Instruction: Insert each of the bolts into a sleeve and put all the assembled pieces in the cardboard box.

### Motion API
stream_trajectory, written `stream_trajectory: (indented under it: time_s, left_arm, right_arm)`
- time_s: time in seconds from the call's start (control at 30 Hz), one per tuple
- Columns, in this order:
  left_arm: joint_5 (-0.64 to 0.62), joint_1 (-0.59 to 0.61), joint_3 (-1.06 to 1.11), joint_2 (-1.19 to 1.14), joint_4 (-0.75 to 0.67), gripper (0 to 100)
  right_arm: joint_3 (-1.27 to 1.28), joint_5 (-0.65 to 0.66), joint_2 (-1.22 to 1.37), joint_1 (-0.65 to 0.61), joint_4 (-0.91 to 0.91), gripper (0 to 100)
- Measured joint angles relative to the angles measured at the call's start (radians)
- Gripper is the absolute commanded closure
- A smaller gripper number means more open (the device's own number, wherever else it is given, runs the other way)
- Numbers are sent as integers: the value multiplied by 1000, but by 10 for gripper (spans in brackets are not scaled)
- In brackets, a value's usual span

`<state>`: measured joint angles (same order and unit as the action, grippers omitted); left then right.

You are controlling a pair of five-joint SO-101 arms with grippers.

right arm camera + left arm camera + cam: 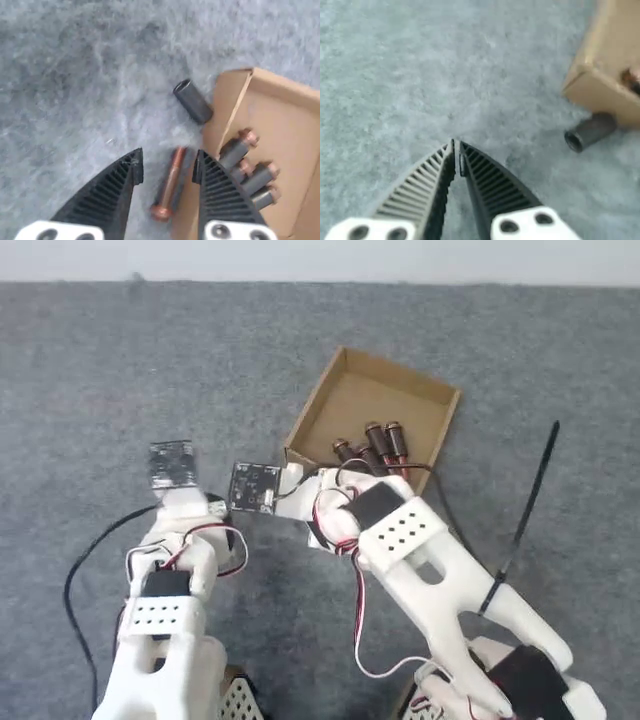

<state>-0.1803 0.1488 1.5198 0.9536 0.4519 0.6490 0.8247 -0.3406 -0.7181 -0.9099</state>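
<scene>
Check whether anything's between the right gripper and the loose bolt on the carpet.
Nothing visible. The right gripper is open with the bolt lying on the carpet between its fingers. The cardboard box wall runs close beside one finger; the empty sleeve lies apart, beyond the bolt.

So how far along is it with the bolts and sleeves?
Done: several assembled pieces lie in the cardboard box. In hand: the right gripper stands open around a loose bolt on the carpet. Left: that bolt must go into the empty sleeve beside the box, then into the box.
</scene>
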Motion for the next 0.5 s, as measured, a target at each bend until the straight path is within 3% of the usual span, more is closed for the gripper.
stream_trajectory:
  time_s: [0.37,0.5]
  left_arm:
    - [-140,147,-301,-445,-40,988]
    - [-155,161,-333,-471,-34,988]
  right_arm:
    - [-18,74,206,-2,135,853]
    - [-60,78,308,-2,212,853]
